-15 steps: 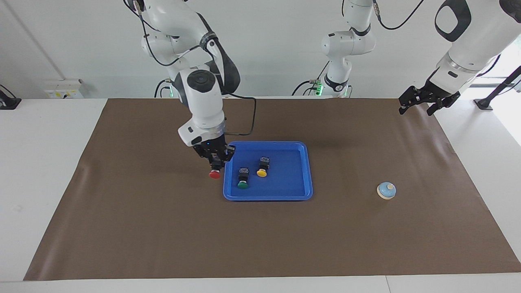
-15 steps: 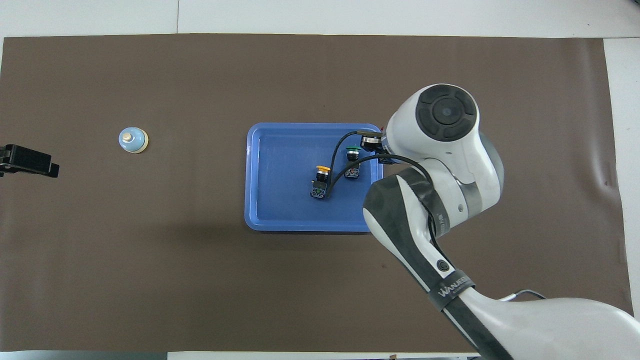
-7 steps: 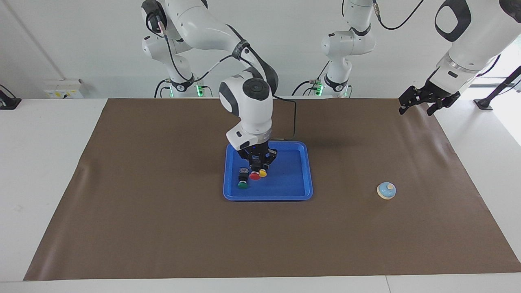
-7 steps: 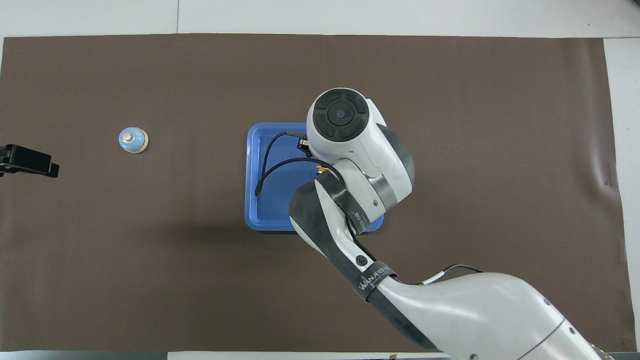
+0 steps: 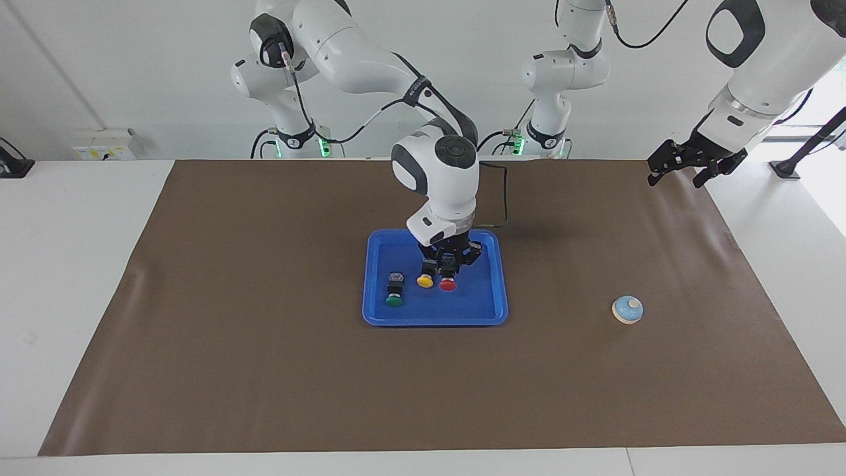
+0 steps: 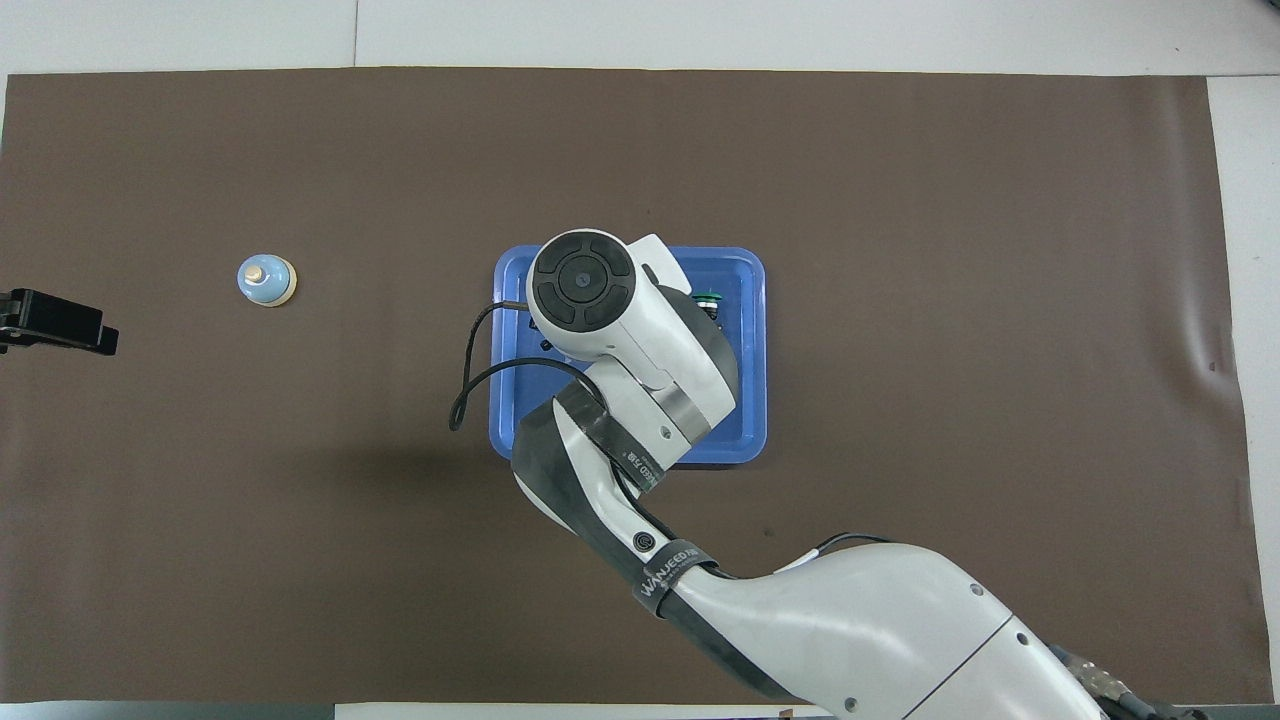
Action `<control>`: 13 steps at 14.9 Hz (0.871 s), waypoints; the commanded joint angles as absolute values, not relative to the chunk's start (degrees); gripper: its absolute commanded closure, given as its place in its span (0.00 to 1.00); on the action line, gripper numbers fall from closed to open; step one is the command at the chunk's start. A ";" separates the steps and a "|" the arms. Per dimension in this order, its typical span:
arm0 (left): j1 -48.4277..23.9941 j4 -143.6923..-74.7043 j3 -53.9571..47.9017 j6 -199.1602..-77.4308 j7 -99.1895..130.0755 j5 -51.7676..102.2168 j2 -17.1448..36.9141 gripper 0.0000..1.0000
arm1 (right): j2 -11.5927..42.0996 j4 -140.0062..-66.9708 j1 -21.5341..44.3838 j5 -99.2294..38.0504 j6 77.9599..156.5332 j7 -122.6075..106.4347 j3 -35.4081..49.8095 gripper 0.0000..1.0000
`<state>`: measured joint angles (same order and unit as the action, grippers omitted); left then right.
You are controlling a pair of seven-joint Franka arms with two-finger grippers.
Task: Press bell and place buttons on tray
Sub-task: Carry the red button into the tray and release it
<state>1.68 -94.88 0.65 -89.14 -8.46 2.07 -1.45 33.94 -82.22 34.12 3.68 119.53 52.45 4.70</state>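
White walls back a white desk [image 5: 79, 277] whose middle is covered by a broad brown mat [image 5: 264, 370]. On that mat, about midway between the two arms' ends, lies the blue tray [image 5: 500, 291], a rimmed rectangle with rounded corners.

Reaching in from its own end, the right arm bends over the tray and hides much of it in the overhead view. Its right tool [image 5: 449, 270] points down inside the tray, clenched on the black body of the red button [image 5: 447, 283], whose cap faces away from the robots. Whether that button already rests on the tray floor or hangs just above it cannot be told.

Waiting at its own end, the left arm holds the left tool [image 5: 684, 163] up over the end of the mat, its fingers released and spread, with nothing between them. In the overhead view only its dark tip [image 6: 55, 322] shows at the edge.

Well apart from the tray, toward the left arm's end of the desk, the bell [image 5: 627, 309] stands alone on the mat, a light blue dome with a cream knob.

Two more buttons lie in the tray. Just beside the red one is the yellow button [image 5: 425, 280], and the green button [image 5: 394, 299] lies farther toward the right arm's end, slightly farther from the robots.
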 commanded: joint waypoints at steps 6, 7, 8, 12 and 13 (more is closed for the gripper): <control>1.58 -94.83 0.97 -88.68 -9.32 2.64 -2.02 0.00 | 38.23 -82.09 38.05 3.16 123.92 53.00 4.66 1.00; 1.58 -94.83 0.97 -88.68 -9.32 2.64 -2.02 0.00 | 38.41 -82.09 38.14 3.16 123.66 53.00 4.66 1.00; 1.58 -94.83 0.97 -88.68 -9.32 2.64 -2.02 0.00 | 38.32 -82.00 38.14 3.08 122.97 52.91 4.66 1.00; 1.58 -94.83 0.97 -88.68 -9.32 2.64 -2.02 0.00 | 38.32 -82.09 38.23 3.08 122.96 53.61 4.66 0.47; 1.58 -94.83 0.97 -88.68 -9.32 2.64 -2.02 0.00 | 38.23 -82.09 38.58 3.16 123.13 54.31 4.66 0.00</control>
<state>1.68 -94.88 0.65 -89.14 -8.46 2.07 -1.45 38.22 -82.27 38.41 3.65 122.74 52.59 4.61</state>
